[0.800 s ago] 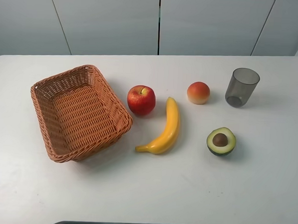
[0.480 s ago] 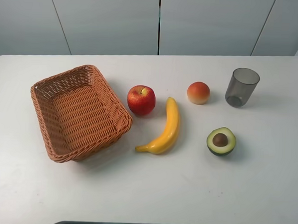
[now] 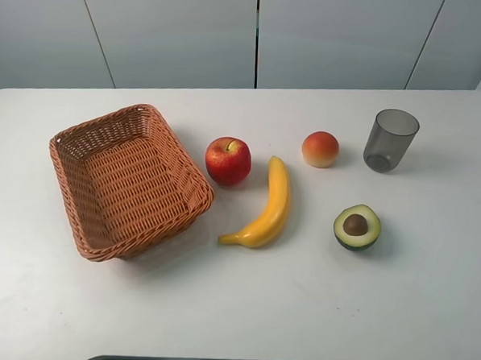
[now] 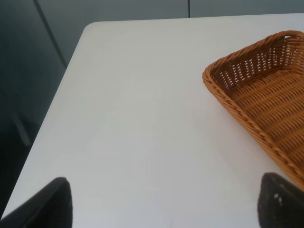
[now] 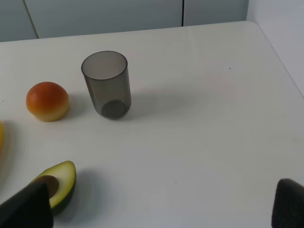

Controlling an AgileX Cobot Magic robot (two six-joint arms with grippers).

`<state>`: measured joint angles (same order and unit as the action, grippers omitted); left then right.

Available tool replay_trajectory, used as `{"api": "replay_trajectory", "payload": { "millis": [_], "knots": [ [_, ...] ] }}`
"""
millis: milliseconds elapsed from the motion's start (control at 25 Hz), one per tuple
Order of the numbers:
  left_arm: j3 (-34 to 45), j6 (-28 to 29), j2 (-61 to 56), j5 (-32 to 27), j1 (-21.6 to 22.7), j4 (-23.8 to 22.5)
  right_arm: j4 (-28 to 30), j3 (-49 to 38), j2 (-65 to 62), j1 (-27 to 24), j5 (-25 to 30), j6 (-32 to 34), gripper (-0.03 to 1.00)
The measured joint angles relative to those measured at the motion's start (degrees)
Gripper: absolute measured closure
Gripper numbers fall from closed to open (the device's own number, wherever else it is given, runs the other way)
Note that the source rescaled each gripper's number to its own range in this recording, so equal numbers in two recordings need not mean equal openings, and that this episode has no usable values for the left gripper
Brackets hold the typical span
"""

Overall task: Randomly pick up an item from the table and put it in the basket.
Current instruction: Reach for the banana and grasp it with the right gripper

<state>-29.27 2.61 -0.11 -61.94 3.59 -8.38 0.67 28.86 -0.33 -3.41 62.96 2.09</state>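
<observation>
The yellow banana (image 3: 267,206) lies on the white table (image 3: 298,312) just right of the orange-brown wicker basket (image 3: 135,110), which holds nothing. Neither gripper shows in the exterior high view. In the left wrist view my left gripper (image 4: 166,209) is open and empty, its dark fingertips (image 4: 52,204) wide apart above bare table, with the basket's corner (image 4: 228,90) ahead of it to one side. In the right wrist view my right gripper (image 5: 159,209) is open and empty. Only a yellow sliver of the banana (image 5: 1,137) shows at that view's edge.
A red apple (image 3: 228,160) sits between basket and banana. A round orange-red fruit (image 3: 320,149), a grey translucent cup (image 3: 390,139) and a halved avocado (image 3: 357,226) stand to the right. The right wrist view shows the cup (image 5: 105,83) and avocado (image 5: 59,183).
</observation>
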Motion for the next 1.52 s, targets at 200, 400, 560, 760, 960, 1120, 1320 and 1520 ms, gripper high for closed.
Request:
{"api": "replay_trajectory", "payload": {
  "millis": [200,400,560,760,960,1120,1320,1520],
  "knots": [
    [0.00,0.00,0.00,0.00,0.00,0.00,0.00,0.00,0.00,0.00,0.00,0.00,-0.03],
    [0.00,0.00,0.00,0.00,0.00,0.00,0.00,0.00,0.00,0.00,0.00,0.00,-0.03],
    [0.00,0.00,0.00,0.00,0.00,0.00,0.00,0.00,0.00,0.00,0.00,0.00,-0.03],
    [0.00,0.00,0.00,0.00,0.00,0.00,0.00,0.26,0.00,0.00,0.33,0.00,-0.03],
    [0.00,0.00,0.00,0.00,0.00,0.00,0.00,6.11,2.53,0.00,0.55,0.00,-0.03],
    [0.00,0.00,0.00,0.00,0.00,0.00,-0.67,12.43,10.53,0.00,0.35,0.00,-0.03],
    [0.00,0.00,0.00,0.00,0.00,0.00,-4.18,17.17,20.34,0.00,-0.16,0.10,-0.03],
    [0.00,0.00,0.00,0.00,0.00,0.00,-5.79,19.53,26.55,0.00,-1.13,0.10,-0.03]
  ]
}}
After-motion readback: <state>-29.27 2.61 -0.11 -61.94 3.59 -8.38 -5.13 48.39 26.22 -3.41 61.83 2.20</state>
